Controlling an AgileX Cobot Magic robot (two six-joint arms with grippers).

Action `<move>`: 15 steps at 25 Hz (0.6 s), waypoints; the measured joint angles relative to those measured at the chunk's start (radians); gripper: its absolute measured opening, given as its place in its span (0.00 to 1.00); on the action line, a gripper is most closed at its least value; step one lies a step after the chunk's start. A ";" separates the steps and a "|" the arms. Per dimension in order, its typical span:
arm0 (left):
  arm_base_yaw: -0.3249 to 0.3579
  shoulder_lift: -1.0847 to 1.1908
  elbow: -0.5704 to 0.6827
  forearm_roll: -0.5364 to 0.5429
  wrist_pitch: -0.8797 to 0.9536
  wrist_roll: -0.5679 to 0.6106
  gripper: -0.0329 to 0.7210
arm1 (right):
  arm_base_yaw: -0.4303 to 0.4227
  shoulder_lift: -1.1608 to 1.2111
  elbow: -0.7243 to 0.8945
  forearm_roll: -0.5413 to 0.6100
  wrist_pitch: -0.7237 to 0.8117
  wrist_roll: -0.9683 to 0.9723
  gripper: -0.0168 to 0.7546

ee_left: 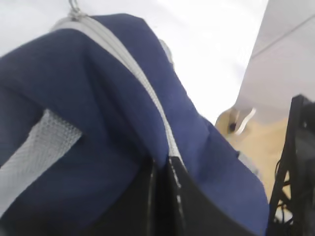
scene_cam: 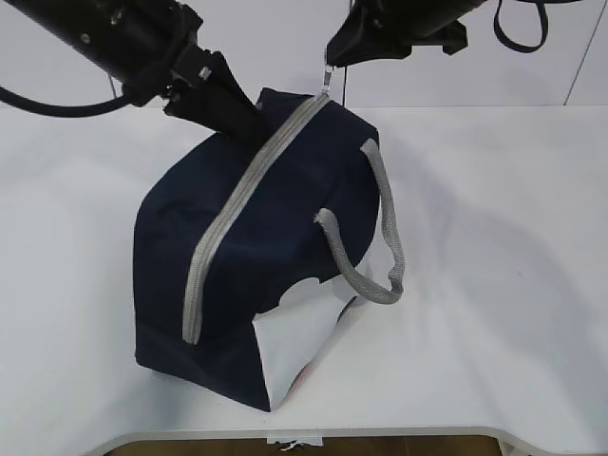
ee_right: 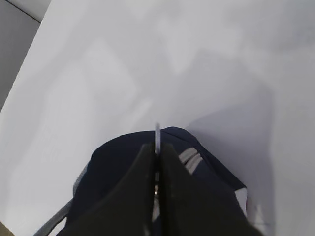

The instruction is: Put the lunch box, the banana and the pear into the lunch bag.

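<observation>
The navy lunch bag [scene_cam: 285, 247] stands on the white table with its grey zipper [scene_cam: 242, 195] closed along the top. My left gripper [scene_cam: 249, 122] is shut on the bag's fabric at the far left of the top, right beside the zipper [ee_left: 142, 83]. My right gripper [scene_cam: 331, 59] hangs above the zipper's far end, shut on the ring zipper pull [scene_cam: 327, 78], which shows edge-on between the jaws [ee_right: 157, 132]. A grey handle [scene_cam: 385, 228] hangs down the bag's right side. The lunch box, the banana and the pear are out of view.
The white table [scene_cam: 503, 237] stretches around the bag, with its front edge [scene_cam: 380, 432] close below. A black strap [scene_cam: 518, 28] hangs at the upper right. A black frame [ee_left: 295, 162] stands off the table's end in the left wrist view.
</observation>
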 joint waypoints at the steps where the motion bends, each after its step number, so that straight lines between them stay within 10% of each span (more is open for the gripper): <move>1: 0.000 0.000 -0.019 0.016 0.016 0.000 0.04 | 0.000 0.000 0.000 -0.003 0.000 0.000 0.02; 15: 0.000 0.000 -0.150 0.083 0.053 -0.004 0.04 | -0.009 0.118 -0.002 -0.091 -0.016 0.010 0.02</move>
